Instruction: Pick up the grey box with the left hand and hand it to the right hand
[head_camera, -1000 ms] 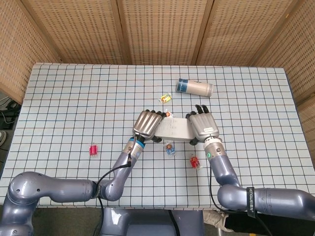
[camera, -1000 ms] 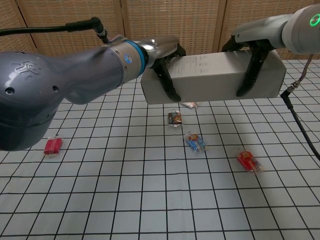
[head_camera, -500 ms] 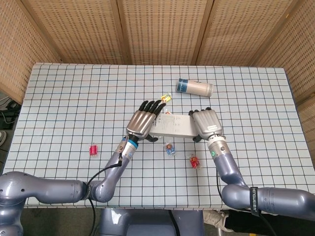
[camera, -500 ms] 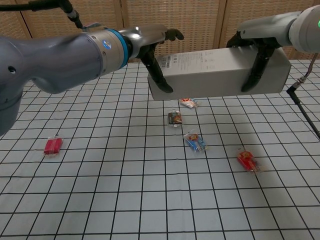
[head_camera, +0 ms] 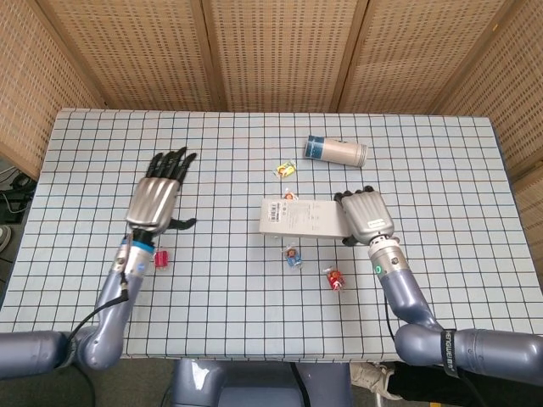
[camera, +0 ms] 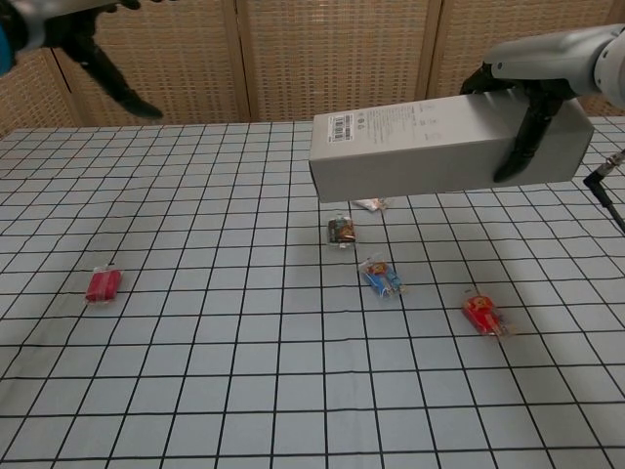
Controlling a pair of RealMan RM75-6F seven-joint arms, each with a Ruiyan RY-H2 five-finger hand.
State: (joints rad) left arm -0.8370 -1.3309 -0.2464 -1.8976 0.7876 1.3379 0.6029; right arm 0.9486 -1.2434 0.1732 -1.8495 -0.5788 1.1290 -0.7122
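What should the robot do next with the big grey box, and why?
Probably just hold steady. The right hand alone grips one end of the grey box above the table, and the left hand is off it, open, far to the side. The handover looks done, so the left arm can likely pull back.

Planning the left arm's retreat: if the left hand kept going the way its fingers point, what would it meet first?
The way looks free. The left hand is open, fingers aimed toward the far left part of the table, with only bare checked cloth ahead. Its height above the table is unclear.
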